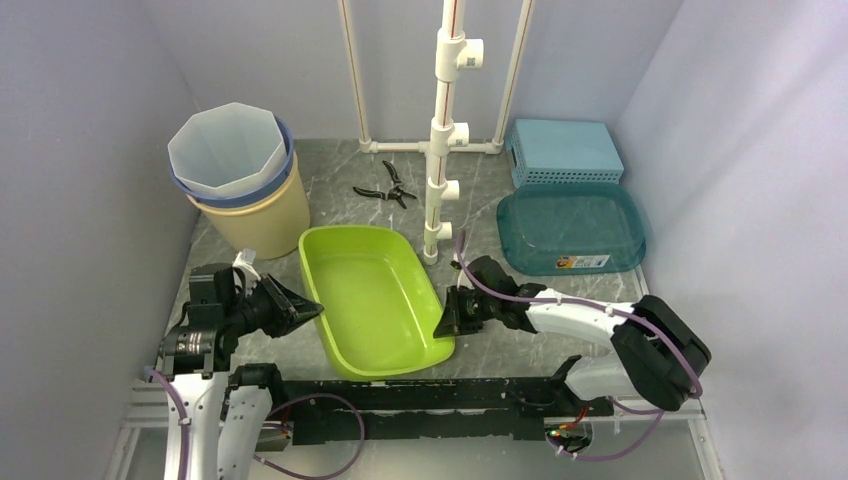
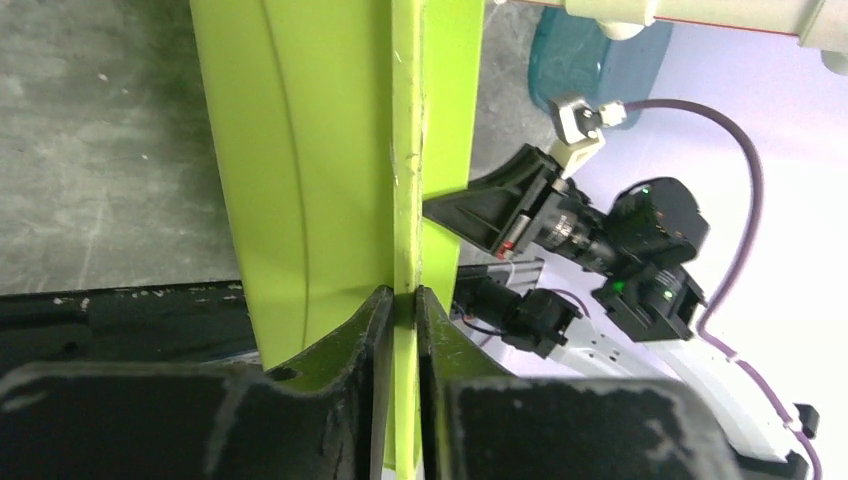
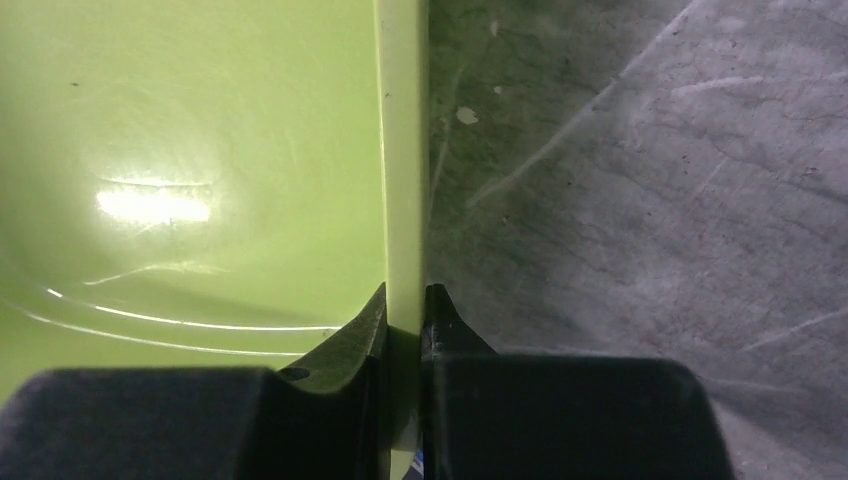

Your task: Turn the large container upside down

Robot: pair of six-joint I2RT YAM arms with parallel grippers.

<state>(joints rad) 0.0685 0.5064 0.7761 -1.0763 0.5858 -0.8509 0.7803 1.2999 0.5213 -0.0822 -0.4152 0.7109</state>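
grey marbled table (image 1: 320,195) lay between pale walls, and the green container (image 1: 372,290) sat on it at the middle front, between the two arms, with its opening facing up. its long axis ran from the near edge toward the back wall, and the far end leaned a little to the left. the left gripper (image 1: 308,309) was closed narrow on the left long rim, and my left wrist view showed the thin lip pinched between the jaws. the right gripper (image 1: 443,322) pinched the right rim in the same way, near the front corner. i judged that the grasping step was done and the lift already begun, because the base looked tilted, with its left side off the table. for the next move i would need both arms to rise together. then both wrists should turn the container end over end about the line joining the two grips, high enough that its long ends clear the table.
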